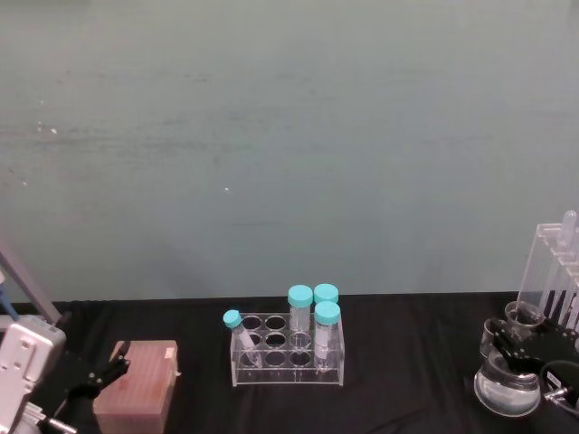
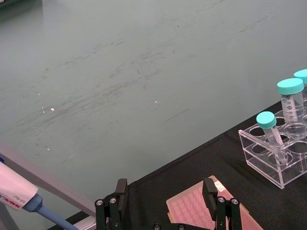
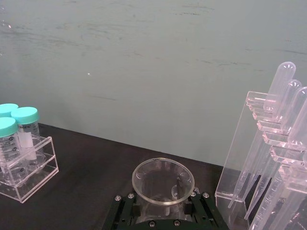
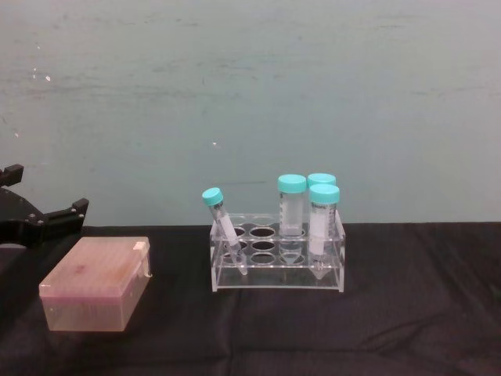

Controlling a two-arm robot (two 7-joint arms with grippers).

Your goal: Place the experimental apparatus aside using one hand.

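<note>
Tip box (image 1: 137,389) left of tube rack (image 1: 288,351), pipette stand (image 1: 554,278) far right

Right gripper (image 1: 517,348) at conical flask (image 1: 507,384), beaker (image 1: 524,316), pipette rack (image 1: 554,271)

Head camera looks down from above on the clear tube rack (image 1: 288,348), chest camera faces it level and nearer, and the 2 wrist cameras flank it, all 4 sharing it.

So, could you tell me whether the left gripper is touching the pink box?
Apart. In the chest view the left gripper hangs open above and behind the pink box, with wall showing between its fingertips and the lid.
</note>
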